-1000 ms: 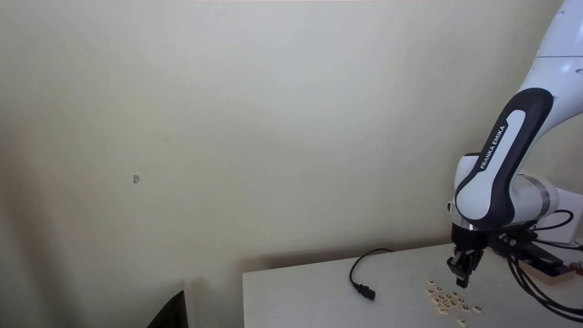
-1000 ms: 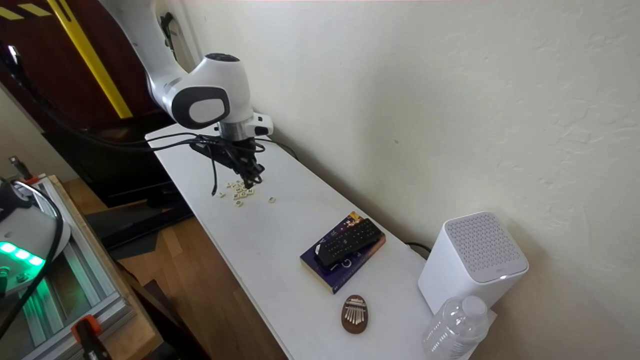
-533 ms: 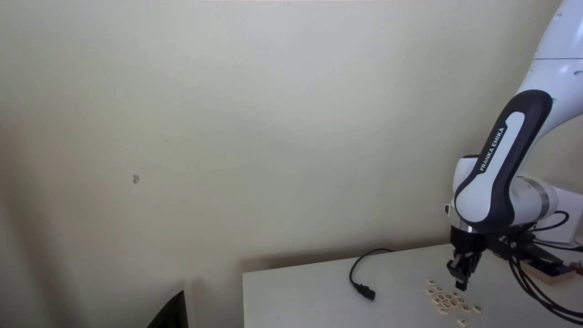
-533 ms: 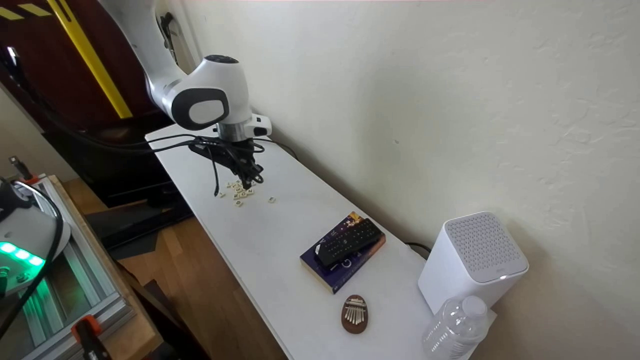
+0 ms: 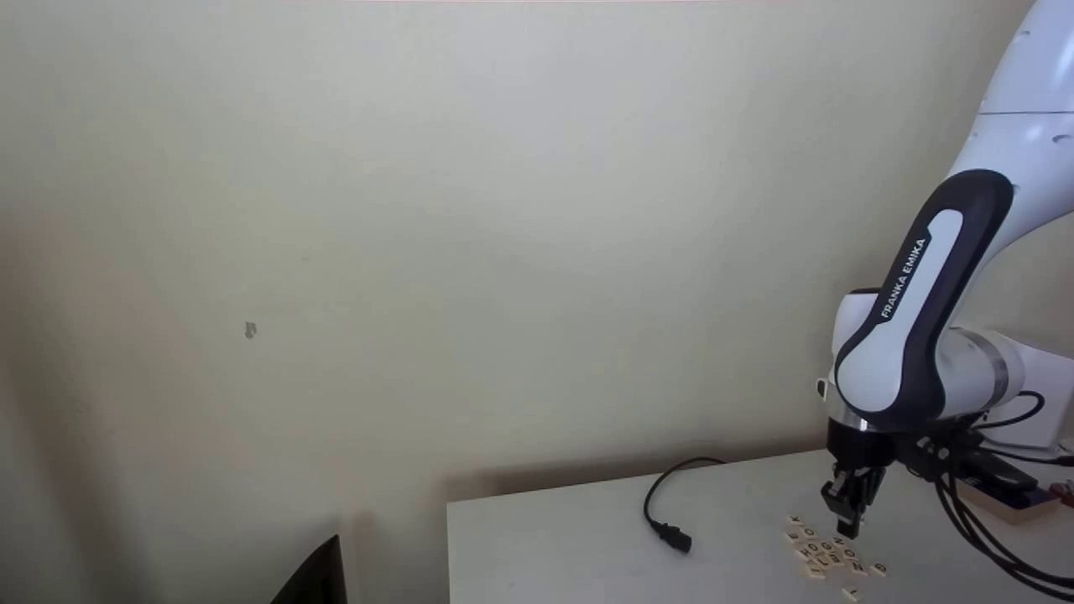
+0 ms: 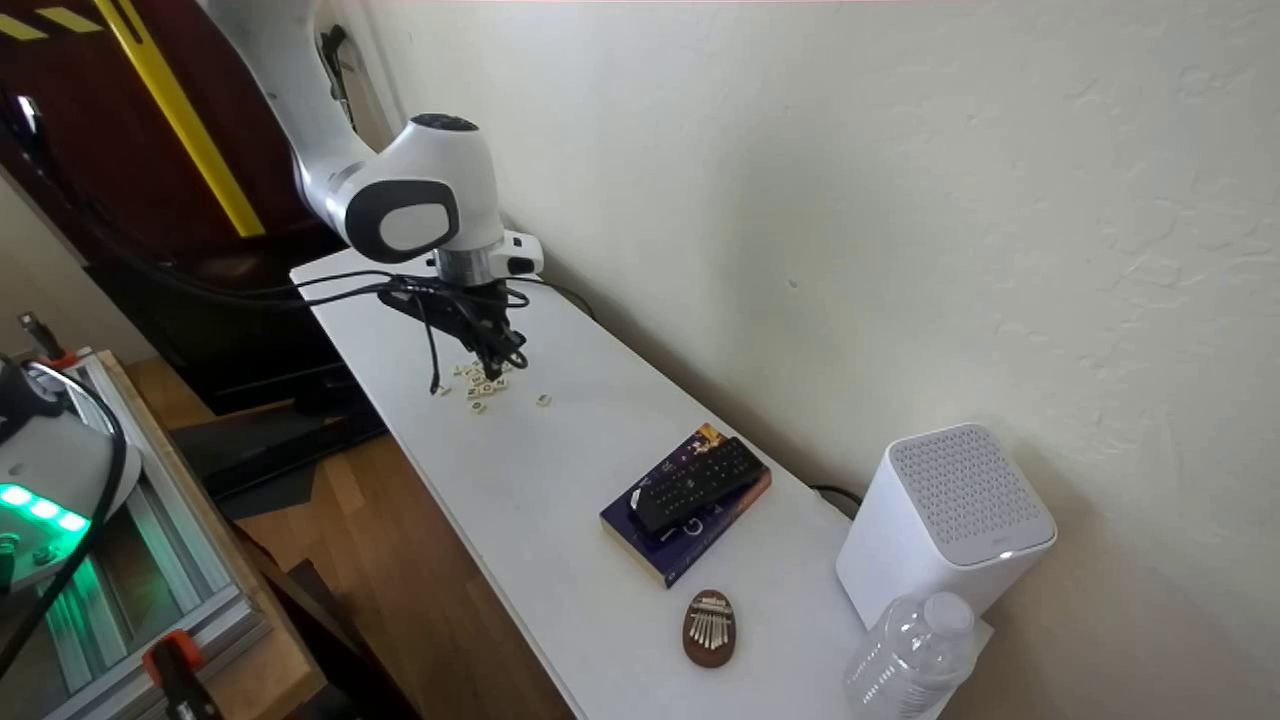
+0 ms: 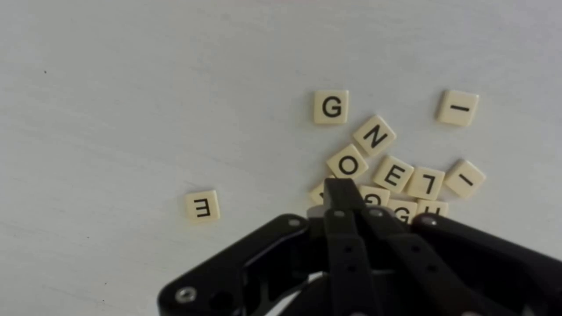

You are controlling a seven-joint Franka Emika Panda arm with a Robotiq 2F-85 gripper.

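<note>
Cream letter tiles lie loosely clustered on the white table (image 6: pixel 560 480), seen in both exterior views. My gripper (image 7: pixel 342 186) is shut, with nothing visible between its fingers. It hovers over the cluster; how much height separates it from the tiles is hard to tell. In the wrist view its tip is nearest the O tile (image 7: pixel 347 163) and partly hides several tiles. Beyond lie an N tile (image 7: pixel 374 136) and a G tile (image 7: pixel 331 107). To the right are an E tile (image 7: pixel 393 174) and an L tile (image 7: pixel 425 183). Another E tile (image 7: pixel 202 206) lies apart at left.
A black power cord (image 5: pixel 674 538) lies along the table. Farther down are a book (image 6: pixel 650 545) with a black remote (image 6: pixel 700 485) on it, a thumb piano (image 6: pixel 709 628), a white box (image 6: pixel 940 510) and a clear bottle (image 6: pixel 915 650). Cables hang from the arm near the wall.
The arm has come down slightly, bringing the shut gripper a little closer to the tiles. The tiles and other objects have not visibly moved.
</note>
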